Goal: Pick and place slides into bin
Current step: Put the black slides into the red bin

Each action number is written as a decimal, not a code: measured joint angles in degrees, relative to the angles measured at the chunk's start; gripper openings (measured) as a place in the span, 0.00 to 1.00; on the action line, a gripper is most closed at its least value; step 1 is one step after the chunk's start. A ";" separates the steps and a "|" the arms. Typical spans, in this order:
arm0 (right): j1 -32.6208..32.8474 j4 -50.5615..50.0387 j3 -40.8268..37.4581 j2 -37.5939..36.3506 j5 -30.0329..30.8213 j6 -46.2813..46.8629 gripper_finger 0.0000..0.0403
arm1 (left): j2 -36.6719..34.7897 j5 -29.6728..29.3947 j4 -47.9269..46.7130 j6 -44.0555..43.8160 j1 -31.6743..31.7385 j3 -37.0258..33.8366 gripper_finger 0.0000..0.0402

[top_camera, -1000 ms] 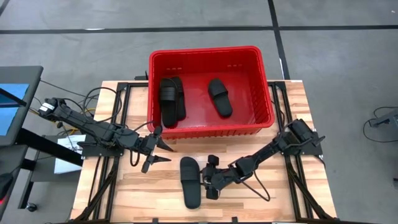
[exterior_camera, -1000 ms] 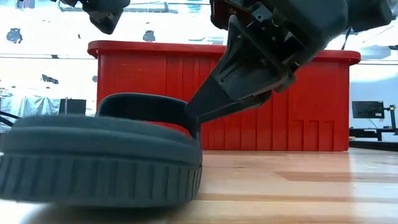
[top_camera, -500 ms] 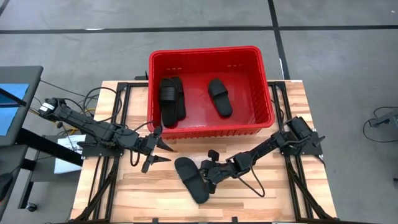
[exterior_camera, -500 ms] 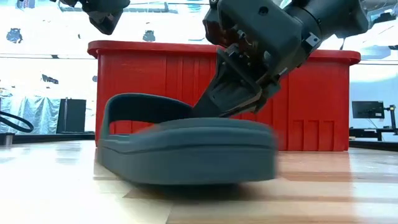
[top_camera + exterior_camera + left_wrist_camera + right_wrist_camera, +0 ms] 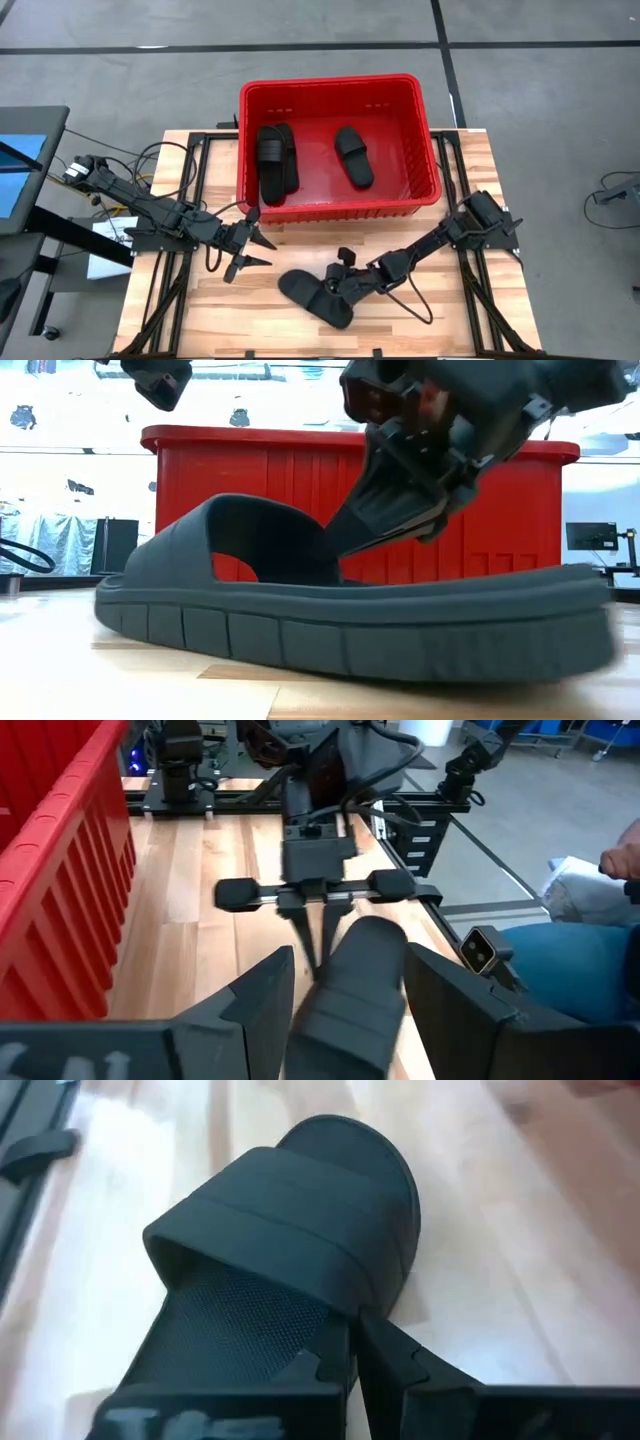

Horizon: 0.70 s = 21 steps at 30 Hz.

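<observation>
The left gripper [image 5: 247, 250] is hovering over the wooden table [image 5: 450, 300], just in front of the red bin [image 5: 338, 86], and its fingers are standing wide apart with nothing between them. Behind it, the bin is holding three black slides: two [image 5: 275, 160] are lying together at its left side and one [image 5: 353, 155] is lying alone near the middle. In front of the bin, the fourth slide [image 5: 315, 296] is lying slanted on the table. The right gripper [image 5: 340, 285] is reaching low to this slide, and its fingers [image 5: 385, 1350] are closing narrowly on the edge of the slide beside the wide strap [image 5: 280, 1230], holding it.
</observation>
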 joint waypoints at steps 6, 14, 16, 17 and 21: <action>2.41 -2.72 1.37 -0.40 0.64 0.96 0.00 | 0.00 -0.23 0.02 0.00 0.02 0.00 0.44; 5.72 -10.72 5.76 -5.82 6.58 -1.49 0.00 | 0.00 -0.23 -0.13 0.02 0.02 0.00 0.44; 6.66 -12.83 7.22 -7.45 8.83 -1.94 0.00 | 0.02 -0.23 -0.13 0.00 0.02 0.00 0.44; 7.25 -14.47 7.86 -8.49 10.09 -2.00 0.00 | 0.02 -0.23 -0.11 -0.02 0.02 0.00 0.44; 9.59 -21.29 10.57 -12.56 15.60 -2.00 0.00 | 0.02 -0.21 -0.17 -0.05 0.02 0.00 0.44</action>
